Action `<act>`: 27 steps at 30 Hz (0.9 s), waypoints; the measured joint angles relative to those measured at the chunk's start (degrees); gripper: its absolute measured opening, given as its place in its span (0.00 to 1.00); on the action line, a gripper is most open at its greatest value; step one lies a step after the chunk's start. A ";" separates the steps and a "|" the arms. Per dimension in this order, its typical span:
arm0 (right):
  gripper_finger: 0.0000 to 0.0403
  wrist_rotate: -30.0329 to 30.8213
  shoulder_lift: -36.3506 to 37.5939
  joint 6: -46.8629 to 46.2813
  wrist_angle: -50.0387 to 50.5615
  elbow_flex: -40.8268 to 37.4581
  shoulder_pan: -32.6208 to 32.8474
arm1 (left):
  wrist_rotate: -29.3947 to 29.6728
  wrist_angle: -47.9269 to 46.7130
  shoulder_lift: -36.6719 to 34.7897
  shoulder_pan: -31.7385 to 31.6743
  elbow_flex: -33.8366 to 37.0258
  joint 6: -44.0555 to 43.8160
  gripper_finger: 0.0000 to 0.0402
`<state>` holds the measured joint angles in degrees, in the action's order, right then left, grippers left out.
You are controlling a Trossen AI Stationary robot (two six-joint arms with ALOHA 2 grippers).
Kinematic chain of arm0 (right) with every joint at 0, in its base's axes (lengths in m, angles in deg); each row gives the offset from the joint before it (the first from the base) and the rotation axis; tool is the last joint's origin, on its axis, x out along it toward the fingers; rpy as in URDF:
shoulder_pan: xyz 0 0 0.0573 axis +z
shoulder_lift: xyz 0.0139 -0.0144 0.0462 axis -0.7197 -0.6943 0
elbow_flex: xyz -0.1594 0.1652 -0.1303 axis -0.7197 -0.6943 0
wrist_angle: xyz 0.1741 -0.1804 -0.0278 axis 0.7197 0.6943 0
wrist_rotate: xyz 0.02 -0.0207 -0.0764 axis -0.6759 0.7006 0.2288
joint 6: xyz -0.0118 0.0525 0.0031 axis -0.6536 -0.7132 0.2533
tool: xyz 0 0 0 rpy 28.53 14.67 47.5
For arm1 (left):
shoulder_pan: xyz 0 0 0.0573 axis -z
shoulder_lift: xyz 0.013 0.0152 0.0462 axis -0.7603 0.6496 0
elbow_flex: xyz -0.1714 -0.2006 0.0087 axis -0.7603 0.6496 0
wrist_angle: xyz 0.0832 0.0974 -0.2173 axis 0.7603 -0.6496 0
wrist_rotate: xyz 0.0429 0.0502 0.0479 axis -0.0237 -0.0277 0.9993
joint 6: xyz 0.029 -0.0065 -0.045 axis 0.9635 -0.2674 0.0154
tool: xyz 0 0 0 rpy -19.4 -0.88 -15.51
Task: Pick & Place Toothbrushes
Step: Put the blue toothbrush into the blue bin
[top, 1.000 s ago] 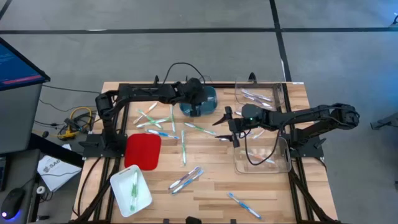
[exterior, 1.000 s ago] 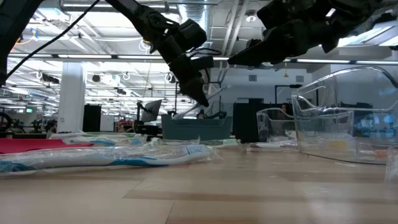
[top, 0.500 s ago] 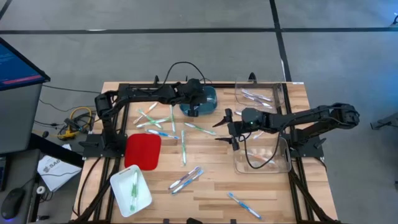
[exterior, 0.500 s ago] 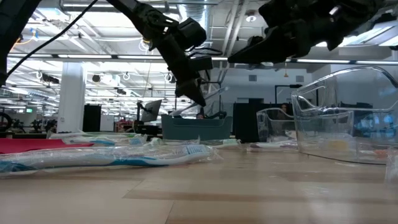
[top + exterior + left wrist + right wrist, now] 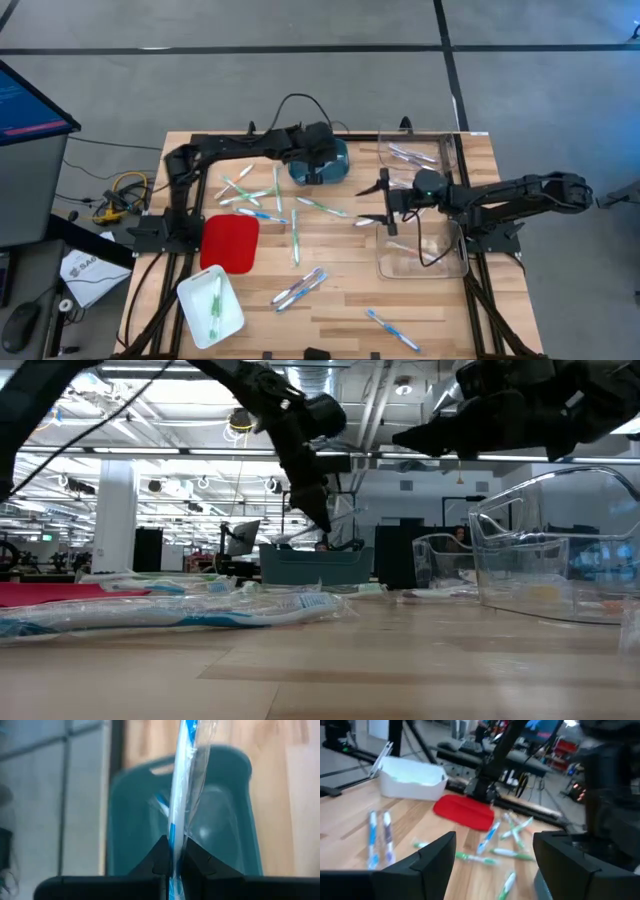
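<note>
Overhead, two clear bins [image 5: 443, 150], one teal bin [image 5: 335, 158], one red mat [image 5: 230, 242]

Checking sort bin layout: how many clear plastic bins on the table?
2. The far clear bin sits at the back right corner, toothbrushes inside; the near clear bin sits in front of it.

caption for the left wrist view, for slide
Left gripper shut on a wrapped blue toothbrush, above the teal bin.
</note>
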<state>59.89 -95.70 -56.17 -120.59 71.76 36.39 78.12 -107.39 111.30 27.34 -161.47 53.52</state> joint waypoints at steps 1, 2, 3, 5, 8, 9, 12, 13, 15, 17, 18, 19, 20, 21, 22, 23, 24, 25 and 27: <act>0.64 -0.42 0.15 0.01 0.87 -0.04 -0.11 | 0.03 -3.08 1.95 0.07 -2.27 0.05 0.03; 0.64 -1.13 0.22 0.01 1.27 -0.04 -0.29 | 0.02 -6.00 3.99 0.13 -4.54 0.09 0.03; 0.64 -1.56 0.22 0.00 1.48 -0.04 -0.29 | 0.12 -8.45 6.01 0.20 -6.37 0.38 0.03; 0.64 -1.97 0.22 -0.02 2.10 -0.04 -0.29 | 0.61 -10.51 8.68 0.39 -8.94 0.80 0.03; 0.64 -3.27 0.22 -0.73 2.97 -0.02 -0.28 | 0.61 -10.88 9.71 0.39 -11.35 1.40 0.03; 0.64 -3.48 0.22 -0.89 3.53 -0.03 -0.27 | 0.78 -11.04 9.54 0.29 -11.71 1.40 0.03; 0.64 -4.52 0.22 -1.42 4.51 -0.04 -0.27 | 0.86 -11.20 9.36 -0.05 -12.26 1.38 0.03; 0.64 -4.63 0.22 -1.75 4.58 -0.04 -0.27 | 0.81 -11.30 9.23 -0.21 -12.26 1.40 0.03; 0.64 -4.65 0.22 -1.97 4.80 -0.04 -0.27 | 0.69 -11.09 9.01 -0.47 -12.36 1.52 0.03; 0.64 -4.65 0.22 -2.14 4.89 -0.04 -0.15 | 0.52 -11.51 9.01 -0.87 -12.35 1.12 0.03; 0.64 -4.65 0.22 -2.33 4.90 -0.04 -0.08 | 0.41 -11.70 9.03 -1.01 -12.33 1.00 0.03; 0.64 -4.65 0.22 -2.45 4.91 -0.04 -0.08 | 0.26 -11.58 9.03 -1.14 -12.33 0.94 0.03; 0.64 -4.63 0.22 -2.52 4.91 -0.04 -0.07 | 0.07 -11.44 9.03 -1.28 -12.33 0.90 0.03; 0.64 -4.61 0.22 -2.52 4.90 -0.04 -0.07 | 0.04 -11.43 9.03 -1.40 -12.33 0.89 0.03; 0.64 -4.59 0.22 -2.52 4.89 -0.04 -0.07 | 0.02 -11.48 9.03 -1.50 -12.33 0.74 0.03; 0.64 -4.57 0.22 -2.52 4.85 -0.04 -0.09 | 0.02 -11.50 9.03 -1.53 -12.33 0.71 0.03; 0.64 -4.54 0.22 -2.52 4.79 -0.04 -0.14 | 0.02 -11.50 9.03 -1.53 -12.33 0.78 0.03; 0.64 -4.50 0.22 -2.52 4.73 -0.04 -0.14 | -0.06 -11.46 9.03 -1.53 -12.33 1.40 0.03; 0.64 -4.28 0.22 -2.50 4.67 -0.04 -0.25 | -1.05 -11.36 9.22 -1.53 -12.33 2.00 0.03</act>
<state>55.61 -95.48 -58.66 -115.93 71.72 36.14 77.06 -118.75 120.52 25.81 -173.80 55.53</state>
